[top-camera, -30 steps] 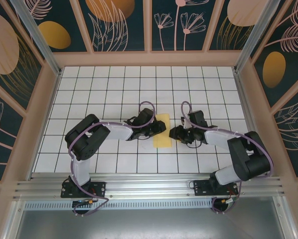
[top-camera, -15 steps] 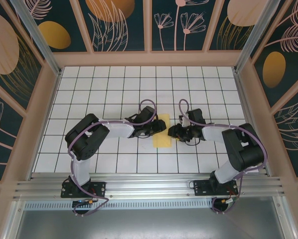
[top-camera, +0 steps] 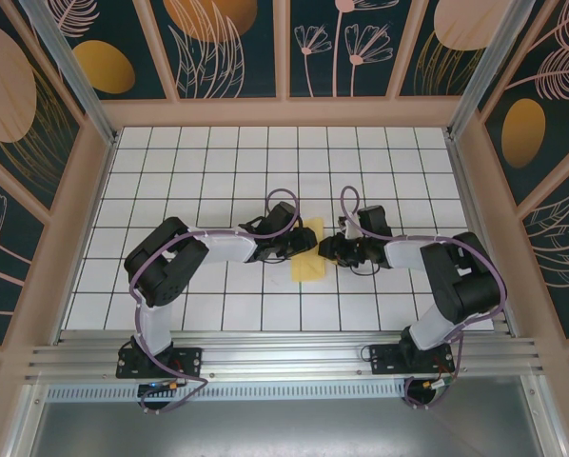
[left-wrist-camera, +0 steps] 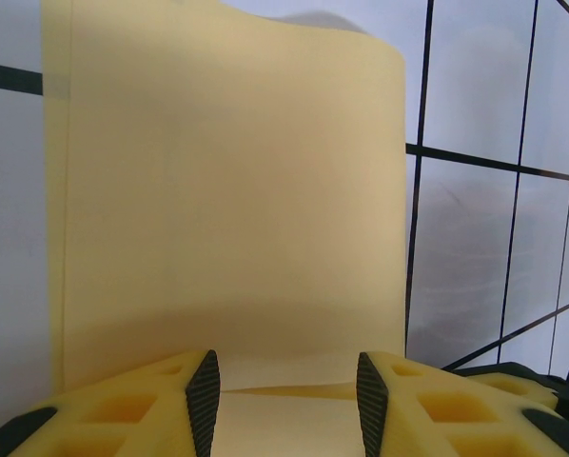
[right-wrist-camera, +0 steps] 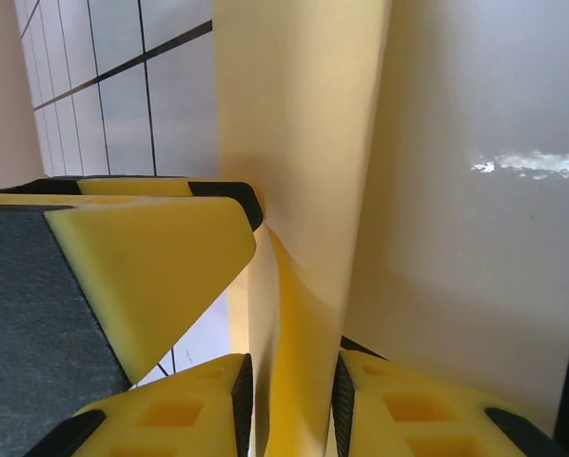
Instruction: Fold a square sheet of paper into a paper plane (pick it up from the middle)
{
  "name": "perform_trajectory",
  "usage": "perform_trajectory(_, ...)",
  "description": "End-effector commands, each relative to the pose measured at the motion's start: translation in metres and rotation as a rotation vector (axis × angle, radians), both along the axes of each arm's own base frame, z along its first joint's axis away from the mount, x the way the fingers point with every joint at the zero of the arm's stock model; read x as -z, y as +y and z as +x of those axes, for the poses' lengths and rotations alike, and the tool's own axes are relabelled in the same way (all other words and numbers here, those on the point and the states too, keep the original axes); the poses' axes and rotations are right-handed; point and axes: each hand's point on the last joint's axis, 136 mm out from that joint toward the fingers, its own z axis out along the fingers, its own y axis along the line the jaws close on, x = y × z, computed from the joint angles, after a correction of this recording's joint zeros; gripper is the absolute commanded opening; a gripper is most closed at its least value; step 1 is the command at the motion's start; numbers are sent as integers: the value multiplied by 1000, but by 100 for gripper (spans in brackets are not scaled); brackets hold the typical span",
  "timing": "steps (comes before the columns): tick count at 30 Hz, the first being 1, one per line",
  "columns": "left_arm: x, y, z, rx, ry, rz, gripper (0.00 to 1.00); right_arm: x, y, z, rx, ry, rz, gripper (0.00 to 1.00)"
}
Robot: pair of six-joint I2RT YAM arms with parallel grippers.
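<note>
The square sheet of paper (top-camera: 309,257) is a narrow creased pale-yellow shape lying at the table's centre between both grippers. My left gripper (top-camera: 301,245) sits low over its left side. In the left wrist view the left gripper (left-wrist-camera: 286,400) is open, its pads wide apart, with the flat paper (left-wrist-camera: 227,190) and a low fold under the gap. My right gripper (top-camera: 325,251) is at the paper's right edge. In the right wrist view the right gripper (right-wrist-camera: 289,405) has its pads closing around a raised fold of the paper (right-wrist-camera: 304,143).
The white grid table (top-camera: 218,171) stretches out on all sides, with free tiles behind and in front of the paper. Wooden frame walls (top-camera: 284,112) enclose it. An aluminium rail (top-camera: 284,362) runs along the near edge by the arm bases.
My right gripper has slid left onto the paper's right edge and its jaws have narrowed on it. The paper's visible strip has become narrower. The left gripper has barely moved.
</note>
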Motion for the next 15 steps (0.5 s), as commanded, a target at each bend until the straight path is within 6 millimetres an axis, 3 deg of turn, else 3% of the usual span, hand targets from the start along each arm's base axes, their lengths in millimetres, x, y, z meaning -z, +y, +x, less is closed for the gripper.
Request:
perform_trajectory(1,-2,3,5,-11,-8,18,46,1,5,-1,-15,3,35,31)
perform_trajectory(9,-26,2,10,-43,-38,-48,51,1,6,-2,-13,-1,52,19)
perform_trajectory(15,-72,23,15,-125,-130,-103,60,-19,6,2,-16,-46,52,10)
